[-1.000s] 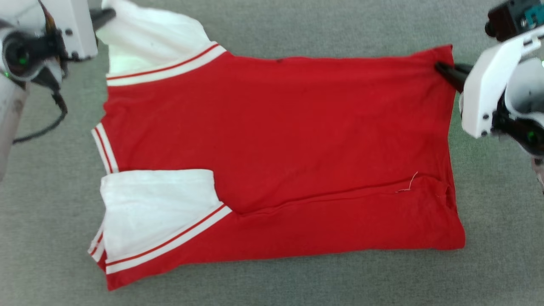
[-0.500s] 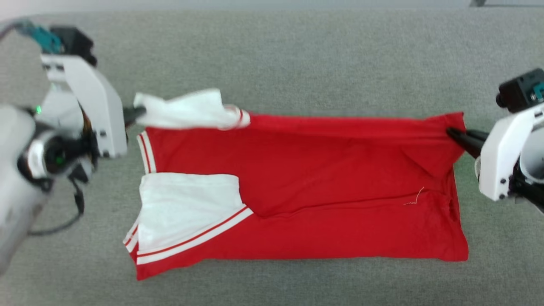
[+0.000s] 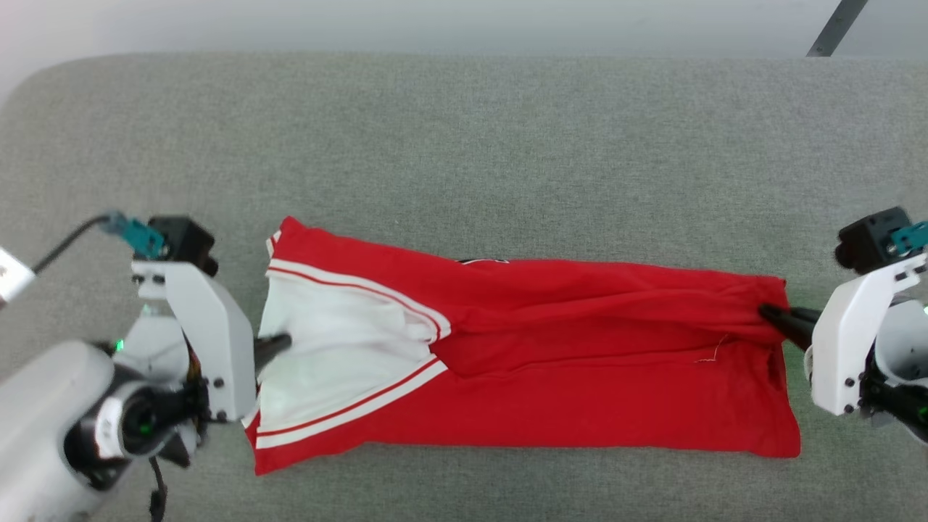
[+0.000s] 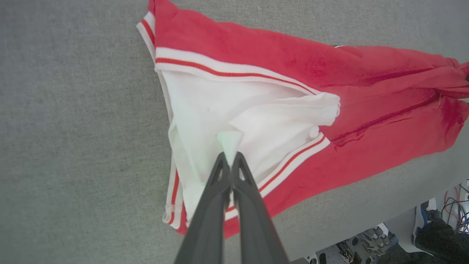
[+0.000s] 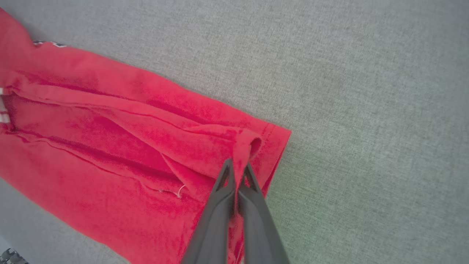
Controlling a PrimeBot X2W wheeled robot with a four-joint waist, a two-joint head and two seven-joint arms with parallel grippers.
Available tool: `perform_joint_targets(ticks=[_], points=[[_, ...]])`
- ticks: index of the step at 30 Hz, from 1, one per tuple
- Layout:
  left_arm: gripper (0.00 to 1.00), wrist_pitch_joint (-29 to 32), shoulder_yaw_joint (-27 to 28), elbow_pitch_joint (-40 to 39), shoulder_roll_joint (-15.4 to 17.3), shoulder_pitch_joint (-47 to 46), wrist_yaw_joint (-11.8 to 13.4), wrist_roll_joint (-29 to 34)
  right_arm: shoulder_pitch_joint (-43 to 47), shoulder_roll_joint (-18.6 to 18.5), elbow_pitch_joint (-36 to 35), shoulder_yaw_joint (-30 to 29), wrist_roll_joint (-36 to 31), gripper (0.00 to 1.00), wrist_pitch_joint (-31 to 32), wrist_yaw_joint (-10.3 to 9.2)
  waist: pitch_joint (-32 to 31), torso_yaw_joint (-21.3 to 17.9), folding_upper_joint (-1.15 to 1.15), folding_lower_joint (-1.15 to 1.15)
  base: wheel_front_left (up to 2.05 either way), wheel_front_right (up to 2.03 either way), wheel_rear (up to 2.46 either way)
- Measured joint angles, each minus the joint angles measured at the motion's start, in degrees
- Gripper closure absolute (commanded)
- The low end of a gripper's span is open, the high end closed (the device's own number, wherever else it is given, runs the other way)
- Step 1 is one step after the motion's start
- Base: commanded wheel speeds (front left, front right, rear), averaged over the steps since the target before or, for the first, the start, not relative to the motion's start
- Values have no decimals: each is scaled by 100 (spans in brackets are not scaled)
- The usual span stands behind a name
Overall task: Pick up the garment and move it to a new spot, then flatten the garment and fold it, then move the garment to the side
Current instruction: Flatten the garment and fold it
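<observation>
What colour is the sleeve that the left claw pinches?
White sleeve, with red-striped white trim; best in the left wrist view.

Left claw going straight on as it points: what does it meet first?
Probably the garment itself: the left claw is shut on its white sleeve, with more sleeve, then red cloth, ahead.

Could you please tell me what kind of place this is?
Probably a robotics lab or test room: a grey cloth-covered table holding one garment, loose cables on the floor beyond its edge, and a bare metal strut behind it.
</observation>
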Motion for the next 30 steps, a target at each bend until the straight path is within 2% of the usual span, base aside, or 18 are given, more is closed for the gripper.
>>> perform_joint_targets(ticks=[5, 7, 8, 9, 10, 11, 17, 21, 25, 30], points=[[100, -56, -96, -42, -16, 284, 53, -71, 133, 113, -118, -27, -56, 100, 133, 0, -46, -16, 0, 0, 0, 0, 0], [69, -83, -121, -32, -40, 310, 23, -64, 173, 131, -144, -12, -80, 100, 212, 0, -66, -22, 0, 0, 0, 0, 0], [54, -109, -125, -27, -47, 314, -3, -59, 186, 127, -170, -3, -96, 82, 247, 0, -81, -22, 0, 0, 0, 0, 0], [21, -152, -113, -25, -64, 318, -5, -59, 210, 129, -200, -7, -96, 64, 281, 0, -100, -22, 0, 0, 0, 0, 0], [0, -178, -101, -26, -76, 322, -22, -59, 240, 127, -230, -8, -96, 33, 292, 0, -120, -23, 0, 0, 0, 0, 0], [0, -191, -101, -33, -75, 324, -31, -56, 265, 129, -256, -20, -96, 0, 325, 0, -145, -24, 0, 0, 0, 0, 0], [0, -333, -38, -109, -19, 465, -40, -79, 420, 214, -393, -196, -99, 0, 417, 0, -350, -22, 0, 0, 0, 0, 0], [0, -653, 70, -151, 33, 647, -53, -77, 599, 349, -502, -370, -93, 0, 436, 0, -540, -20, 0, 0, 0, 0, 0], [0, -1203, 216, -197, 96, 902, -141, -13, 884, 498, -622, -599, -80, 0, 443, 0, -754, -26, 0, 0, 0, 0, 0], [0, -2201, 455, -254, 125, 1328, -263, 170, 1248, 773, -700, -1098, -286, 0, 344, 0, -1009, -41, 0, 0, 0, 0, 0]])
